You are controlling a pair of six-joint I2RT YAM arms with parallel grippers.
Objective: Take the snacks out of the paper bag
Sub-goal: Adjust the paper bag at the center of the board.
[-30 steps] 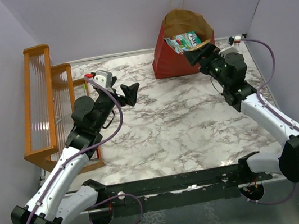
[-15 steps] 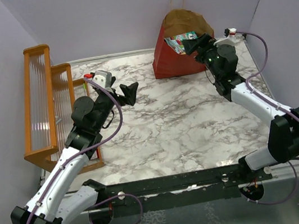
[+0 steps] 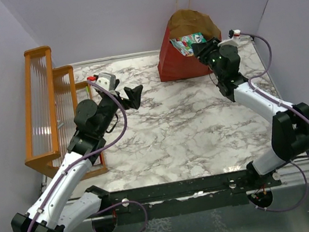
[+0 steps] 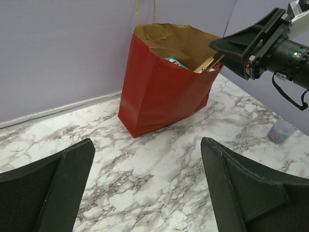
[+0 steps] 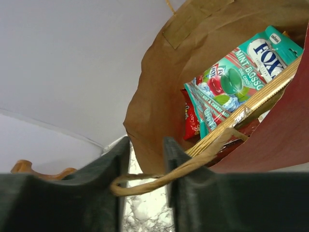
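- Your right hand (image 5: 145,147) is half closed over the twisted tan handle (image 5: 193,164) of the dark red paper bag (image 4: 164,96), grip unclear; your left hand (image 4: 147,145) gapes empty.
- Aim deeper, for the teal-white pouch (image 5: 231,82).

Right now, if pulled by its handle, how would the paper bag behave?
The paper bag likely tips or slides: tall, on a smooth table. Its creased walls look floppy, so the handle may only bend the rim.

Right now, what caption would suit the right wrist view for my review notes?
Right gripper straddling the paper bag's twisted handle, teal mint pouch and red packet inside.
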